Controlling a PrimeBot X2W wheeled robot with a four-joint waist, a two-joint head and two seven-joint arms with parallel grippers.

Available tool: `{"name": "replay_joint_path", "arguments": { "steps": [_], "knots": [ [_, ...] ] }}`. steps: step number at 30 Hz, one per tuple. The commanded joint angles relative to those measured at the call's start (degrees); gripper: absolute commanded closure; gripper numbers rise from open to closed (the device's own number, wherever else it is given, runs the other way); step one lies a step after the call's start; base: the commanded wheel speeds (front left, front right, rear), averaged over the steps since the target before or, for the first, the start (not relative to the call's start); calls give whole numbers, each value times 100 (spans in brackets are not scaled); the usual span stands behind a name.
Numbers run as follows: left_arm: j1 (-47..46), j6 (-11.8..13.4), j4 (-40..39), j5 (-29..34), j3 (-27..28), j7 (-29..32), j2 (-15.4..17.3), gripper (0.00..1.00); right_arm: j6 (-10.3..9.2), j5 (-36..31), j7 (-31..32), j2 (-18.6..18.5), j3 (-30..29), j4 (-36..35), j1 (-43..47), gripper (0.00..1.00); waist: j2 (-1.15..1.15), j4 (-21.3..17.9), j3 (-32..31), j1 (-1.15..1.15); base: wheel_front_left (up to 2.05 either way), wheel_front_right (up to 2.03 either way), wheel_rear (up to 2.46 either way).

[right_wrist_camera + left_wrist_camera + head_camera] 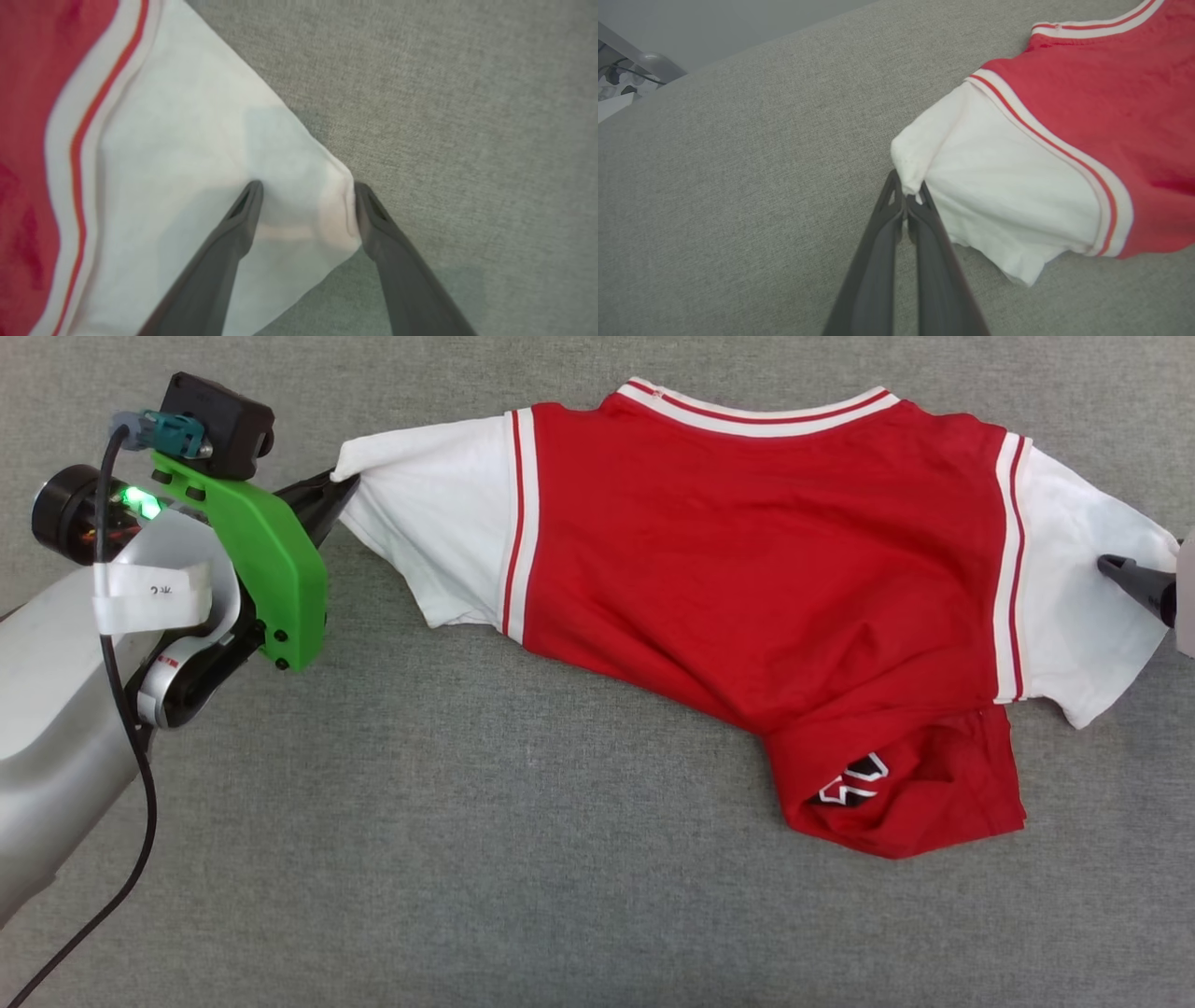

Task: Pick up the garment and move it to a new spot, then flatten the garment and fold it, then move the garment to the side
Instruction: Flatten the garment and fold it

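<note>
The garment (747, 569), a red jersey with white sleeves and striped trim, lies spread across the grey cloth surface, its lower hem bunched and folded over at the lower right with part of a black print showing. My left gripper (338, 481) is shut on the tip of the white sleeve (909, 179) at the left. At the right edge my right gripper (308, 200) stands open, its fingers straddling the corner of the other white sleeve (210, 154); one dark finger (1134, 577) lies over the sleeve's outer end.
A grey fabric surface (467, 849) runs under everything, with bare cloth in front of and behind the jersey. My left arm with its green bracket (271, 560) and black cable takes up the left side. The surface's far edge and some cables (626, 79) show beyond.
</note>
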Motion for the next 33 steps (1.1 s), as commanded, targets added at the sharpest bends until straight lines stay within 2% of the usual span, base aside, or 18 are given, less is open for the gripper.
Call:
{"name": "replay_joint_path", "arguments": {
  "steps": [1,6,7,8,9,15,20,21,28,33],
  "knots": [
    [-85,38,19,64,16,-56,-30,100,-3,-65,8,84,241,232,42,0,0,15,36,0,0,0,0],
    [-77,17,93,61,4,-97,-68,100,-3,171,-333,201,624,539,114,0,0,-3,25,0,0,0,0],
    [-69,12,112,61,1,-106,-65,100,-3,205,-432,202,679,558,97,36,0,-21,4,0,0,0,0],
    [-56,-3,131,59,-7,-115,-65,100,-3,241,-555,185,739,579,64,81,0,-37,-28,0,0,0,0],
    [-46,-20,147,60,-15,-126,-64,100,-3,273,-667,170,772,595,27,100,0,-51,-64,0,0,0,0],
    [-11,-76,243,137,-4,-390,-91,100,-3,395,-1829,12,805,560,-270,100,0,-133,-438,0,0,0,0],
    [-36,30,136,334,129,-873,-3,100,-3,547,-2861,-237,779,196,-350,100,0,-204,-824,0,0,0,0],
    [-40,115,-65,406,236,-1136,74,100,-3,574,-3305,-421,741,-20,-335,100,0,-234,-1032,0,0,0,0],
    [-216,434,-757,660,516,-1562,315,100,-3,569,-3980,-762,385,-664,-286,100,0,-289,-1410,0,0,0,0],
    [-541,588,-1140,855,673,-1655,327,100,-3,391,-4149,-853,-36,-1030,-339,100,0,-299,-1632,0,0,0,0]
  ]
}}
